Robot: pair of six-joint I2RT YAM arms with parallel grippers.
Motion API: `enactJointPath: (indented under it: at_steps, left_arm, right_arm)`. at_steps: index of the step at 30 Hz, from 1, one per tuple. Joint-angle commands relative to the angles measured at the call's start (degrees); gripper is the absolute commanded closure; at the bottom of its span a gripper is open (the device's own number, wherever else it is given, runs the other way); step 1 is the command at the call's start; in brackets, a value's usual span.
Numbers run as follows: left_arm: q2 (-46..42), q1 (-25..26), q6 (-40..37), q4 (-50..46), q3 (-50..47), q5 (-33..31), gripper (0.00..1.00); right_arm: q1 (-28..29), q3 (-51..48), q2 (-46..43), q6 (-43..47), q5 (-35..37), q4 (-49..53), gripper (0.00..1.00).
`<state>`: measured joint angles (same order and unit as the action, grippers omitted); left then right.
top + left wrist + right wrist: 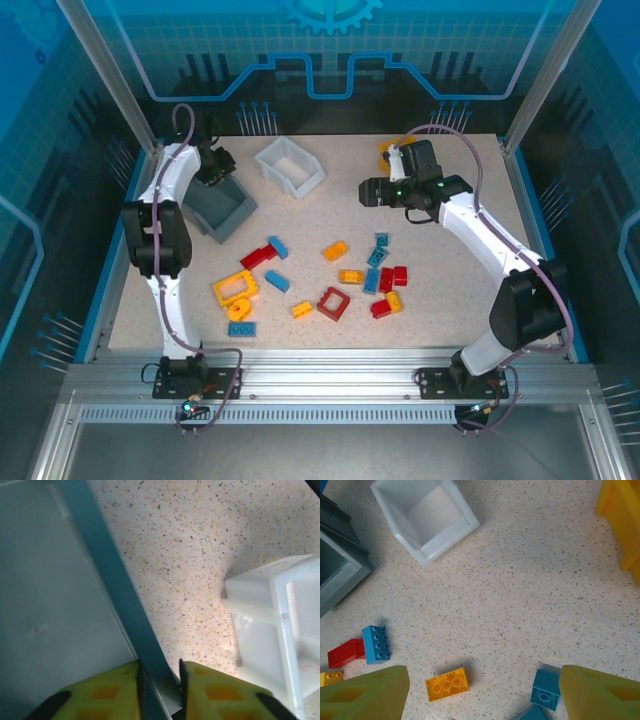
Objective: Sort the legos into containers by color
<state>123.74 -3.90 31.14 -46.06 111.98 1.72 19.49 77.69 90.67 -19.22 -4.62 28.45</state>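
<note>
STEP: likely repositioning grey bin (222, 208), upper left of top view | LEFT: left gripper (159, 680) pinched on its wall | RIGHT: right gripper (485, 687) spread wide, empty | LEGOS: legos (330, 275) scattered lower centre | TIP: grip deep, drag low, avoid tipping.

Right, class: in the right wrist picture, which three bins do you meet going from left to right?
Grey bin → white bin → yellow bin.
</note>
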Motion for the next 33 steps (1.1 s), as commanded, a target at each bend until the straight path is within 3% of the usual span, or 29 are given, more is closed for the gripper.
enactJointPath:
  at_steps: [1,6,24,29,33]
  left_arm:
    - [-0.1,0.7,-3.0,0.5,0.1,4.6,0.85]
    - [0.2,3.3,-6.0,2.9,0.2,7.3,1.00]
    - [6.7,11.8,-16.6,4.8,5.2,20.5,1.00]
    - [7.6,15.5,-18.1,5.4,5.6,21.3,1.00]
    - [7.5,17.2,-14.4,6.4,5.5,21.0,1.00]
  right_arm:
    - [-1.1,1.8,1.1,0.2,-1.3,-0.4,0.21]
    - [-1.7,2.2,1.2,0.2,-1.2,-0.1,0.21]
    - [-4.4,2.6,3.1,1.5,-1.3,-0.7,0.21]
    - [-4.6,5.5,7.9,1.9,0.4,-1.6,0.22]
    - [-4.6,11.2,15.0,3.1,2.0,-1.1,0.25]
